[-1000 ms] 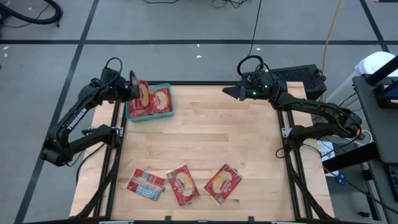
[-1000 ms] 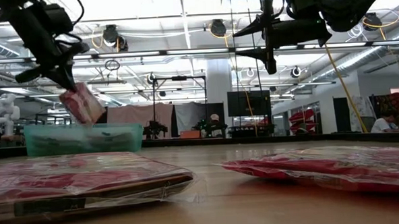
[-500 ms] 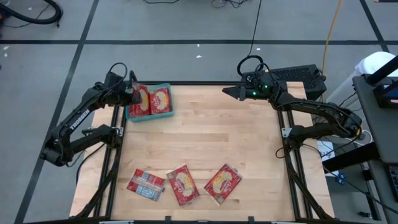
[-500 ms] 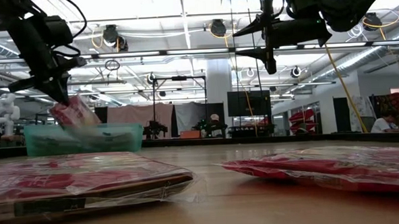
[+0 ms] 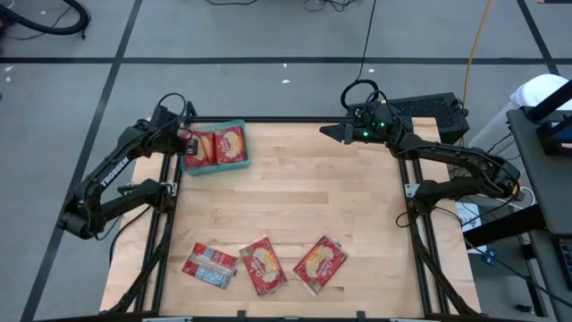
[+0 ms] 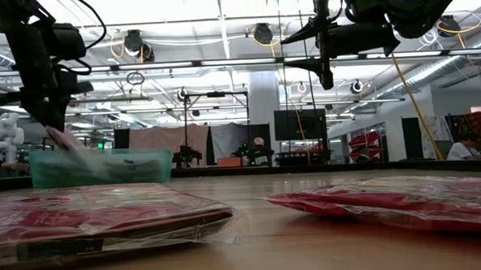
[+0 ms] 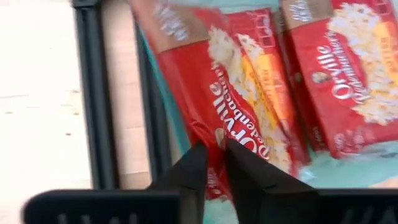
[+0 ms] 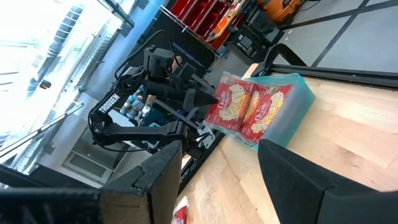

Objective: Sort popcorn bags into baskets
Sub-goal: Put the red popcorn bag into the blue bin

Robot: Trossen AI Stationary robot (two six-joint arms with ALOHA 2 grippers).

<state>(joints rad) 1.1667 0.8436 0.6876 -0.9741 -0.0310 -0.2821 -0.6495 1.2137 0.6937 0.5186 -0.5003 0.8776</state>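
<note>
A teal basket (image 5: 214,169) stands at the table's far left corner with red popcorn bags in it (image 5: 232,143). My left gripper (image 5: 185,141) is at the basket's left rim, pointing steeply down, shut on one more popcorn bag (image 7: 230,93) that lies slanted over the bags inside. In the low view this bag (image 6: 68,145) slopes down from the fingers into the basket (image 6: 104,168). My right gripper (image 5: 326,131) hangs open and level above the table's far edge, holding nothing. Three popcorn bags (image 5: 264,266) lie flat near the table's near edge. My left gripper pinches the popcorn bag's edge (image 7: 217,134) at its left end, between the two fingers. The fingers come from above and the table's left, slanting down. The bag slopes down from them, its other end resting on the bags in the basket (image 7: 273,68).
The black frame rail (image 7: 93,93) runs close beside the basket's left wall. The middle of the wooden table (image 5: 295,197) lies bare between the basket and the near row of bags (image 5: 210,266) (image 5: 320,264). The room behind shows stands and lamps.
My left gripper has sunk toward the basket's left rim and rolled. The popcorn bag, which stood steeply above the basket, has come down and now lies slanted on the bags inside.
</note>
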